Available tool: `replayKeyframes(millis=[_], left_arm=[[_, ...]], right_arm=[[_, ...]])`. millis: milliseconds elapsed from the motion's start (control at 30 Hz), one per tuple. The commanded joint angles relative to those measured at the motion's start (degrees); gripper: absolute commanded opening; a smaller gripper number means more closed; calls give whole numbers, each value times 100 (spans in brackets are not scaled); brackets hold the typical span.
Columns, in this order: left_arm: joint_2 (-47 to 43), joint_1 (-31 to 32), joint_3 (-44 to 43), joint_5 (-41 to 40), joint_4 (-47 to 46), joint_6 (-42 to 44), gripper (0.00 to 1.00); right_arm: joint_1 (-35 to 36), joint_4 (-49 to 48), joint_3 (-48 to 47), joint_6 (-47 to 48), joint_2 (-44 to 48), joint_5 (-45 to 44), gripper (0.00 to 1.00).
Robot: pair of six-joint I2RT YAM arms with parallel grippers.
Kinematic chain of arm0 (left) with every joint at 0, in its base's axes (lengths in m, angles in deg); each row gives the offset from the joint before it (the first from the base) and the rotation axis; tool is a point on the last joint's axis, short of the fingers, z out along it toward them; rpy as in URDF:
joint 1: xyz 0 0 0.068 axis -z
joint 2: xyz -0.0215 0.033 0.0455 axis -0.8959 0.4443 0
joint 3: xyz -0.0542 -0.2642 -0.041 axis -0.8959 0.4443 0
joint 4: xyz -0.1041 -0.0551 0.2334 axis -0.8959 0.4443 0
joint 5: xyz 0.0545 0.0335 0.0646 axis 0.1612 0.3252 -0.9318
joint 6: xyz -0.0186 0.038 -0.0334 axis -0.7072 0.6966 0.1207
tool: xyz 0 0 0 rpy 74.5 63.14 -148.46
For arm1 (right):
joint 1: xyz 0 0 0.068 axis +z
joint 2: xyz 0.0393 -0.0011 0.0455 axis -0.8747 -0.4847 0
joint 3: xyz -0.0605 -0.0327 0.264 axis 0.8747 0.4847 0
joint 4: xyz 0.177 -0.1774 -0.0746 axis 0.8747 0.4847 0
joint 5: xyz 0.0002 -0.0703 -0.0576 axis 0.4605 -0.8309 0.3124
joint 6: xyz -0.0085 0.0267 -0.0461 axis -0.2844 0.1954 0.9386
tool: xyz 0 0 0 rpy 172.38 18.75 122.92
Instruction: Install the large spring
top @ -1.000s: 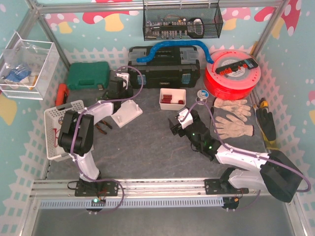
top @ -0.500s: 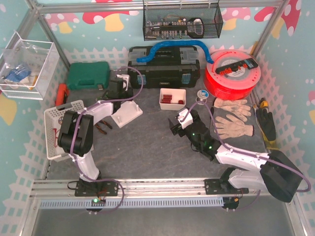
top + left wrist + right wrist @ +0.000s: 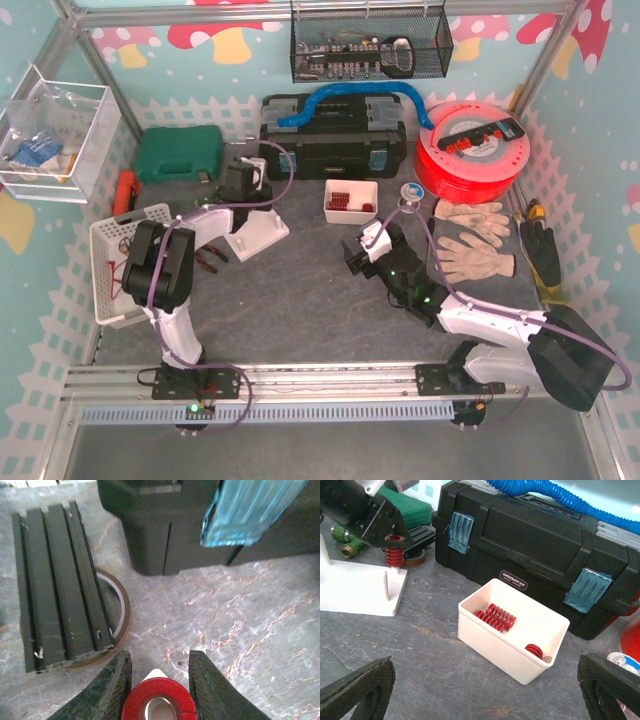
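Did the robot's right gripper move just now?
No. The right gripper sits in the same spot below the white spring bin as before.

top: high overhead, whole table (image 3: 300,310) | wrists: close, low, rearward; all share black toolbox (image 3: 520,540)

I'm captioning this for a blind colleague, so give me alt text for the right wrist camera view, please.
At upper left, the left end effector holds a red spring upright over a white base. In the middle, a white bin of spare springs sits before a black toolbox. The right end effector gapes wide open across the bottom.
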Motion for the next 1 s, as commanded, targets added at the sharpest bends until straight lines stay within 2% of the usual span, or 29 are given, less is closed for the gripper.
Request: replayKeyframes(millis=[0, 200, 333, 467, 633, 733, 833, 967], left_arm=[[290, 13, -172, 47, 37, -10, 35], [25, 7, -156, 111, 42, -146, 51], [-503, -4, 26, 103, 39, -606, 61], [-1158, -1, 491, 753, -167, -1345, 63], [-1795, 41, 1105, 1816, -461, -1939, 59], [-2081, 196, 1396, 2154, -785, -2222, 51], [-2200, 523, 1463, 2123, -894, -2221, 36], [-2175, 914, 1482, 1805, -1087, -2382, 33]], right_arm=[[-47, -131, -139, 3, -113, -49, 99], [-332, 362, -522, -638, -504, 202, 99], [-704, 736, -791, -1352, -660, 448, 97], [-1157, 1363, -1100, -2171, -701, 768, 96], [-1379, 2393, -1744, -2326, -888, 1153, 95], [-1385, 2701, -1901, -2240, -909, 1189, 93], [-1415, 2717, -1934, -2142, -903, 1309, 90], [-1467, 2671, -1992, -1844, -1042, 1579, 82]])
